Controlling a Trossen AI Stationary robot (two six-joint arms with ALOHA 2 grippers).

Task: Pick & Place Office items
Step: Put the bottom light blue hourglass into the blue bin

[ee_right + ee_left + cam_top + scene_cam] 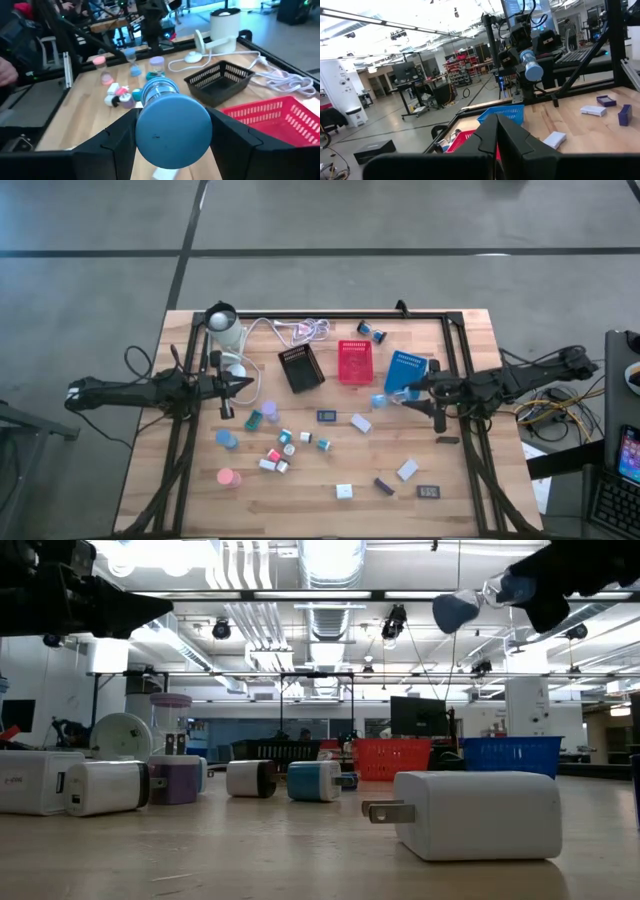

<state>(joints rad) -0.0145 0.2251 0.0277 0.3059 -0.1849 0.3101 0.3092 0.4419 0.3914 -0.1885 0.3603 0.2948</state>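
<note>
Office items lie scattered on the wooden table: a pink sand timer, a blue sand timer, a lavender sand timer, white blocks and dark rectangles. My right gripper reaches in from the table's right. It is shut on another blue sand timer, in the air beside the blue tray. The same blue sand timer shows high up in the low view. My left gripper waits shut at the table's left side, holding nothing. My right gripper pinches the blue sand timer between its two fingers, one on each curved side. The sand timer's round blue end faces back toward the wrist. The fingers come nearly level from the table's right, tipped slightly down. The sand timer is lifted clear of the table.
A black tray, a red tray and the blue tray stand in a row at the table's far middle. A white coiled cable and a white round device lie at the far left. Bare wood shows along the near edge.
</note>
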